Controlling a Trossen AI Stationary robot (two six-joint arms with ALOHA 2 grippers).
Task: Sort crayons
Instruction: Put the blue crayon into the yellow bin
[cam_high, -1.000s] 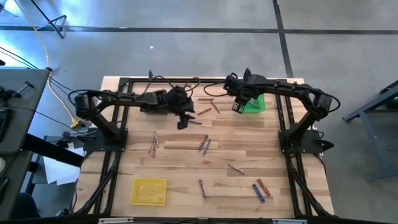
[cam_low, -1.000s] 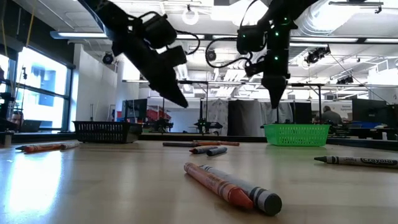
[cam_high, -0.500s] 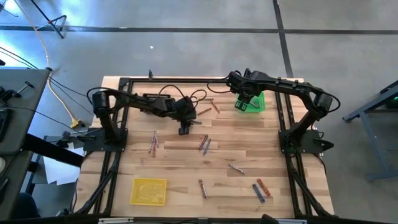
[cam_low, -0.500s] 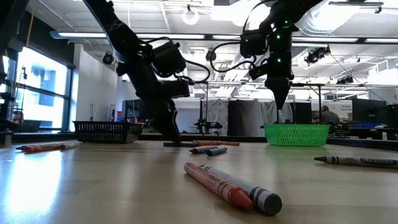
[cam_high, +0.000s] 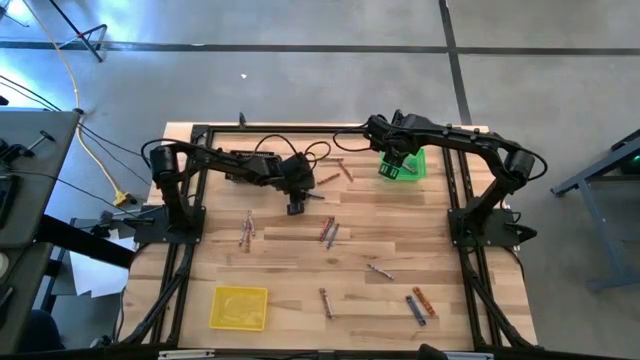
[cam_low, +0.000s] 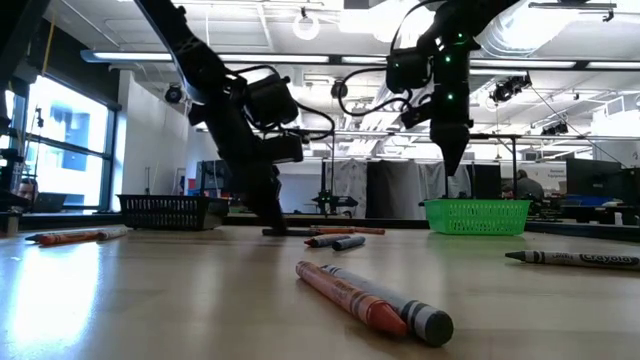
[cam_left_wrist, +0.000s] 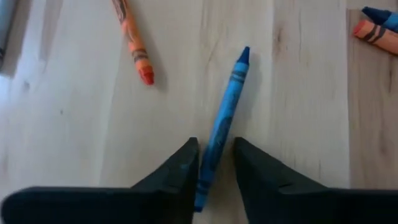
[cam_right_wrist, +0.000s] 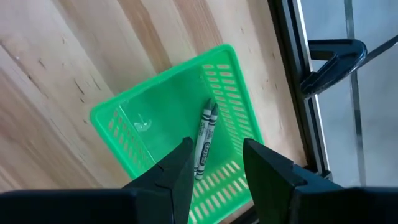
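Foreground: an orange crayon (cam_low: 350, 293) and a grey crayon (cam_low: 410, 312) lie side by side low in the low view; loose crayons are scattered over the wooden table (cam_high: 280, 260), unsorted.

Near corner: a yellow tray (cam_high: 240, 307) sits at the lower left of the high view; no crayon shows in it.

Left arm: the left gripper (cam_left_wrist: 216, 163) is down at the table in the upper middle of the high view; its fingers (cam_left_wrist: 180, 171) straddle the tail of a blue crayon (cam_left_wrist: 225, 115), narrowed about it, set for a pick-up; a firm grasp cannot be told.

Beside it: an orange crayon (cam_left_wrist: 132, 40) lies apart, untouched.

Right arm: the right gripper (cam_right_wrist: 216, 163) hovers over the green basket (cam_right_wrist: 140, 127) at the upper right of the high view, fingers spread and empty; two grey crayons (cam_right_wrist: 205, 137) lie inside, apparently its colour group.

Far edge: a dark basket (cam_low: 170, 210) stands at left in the low view.
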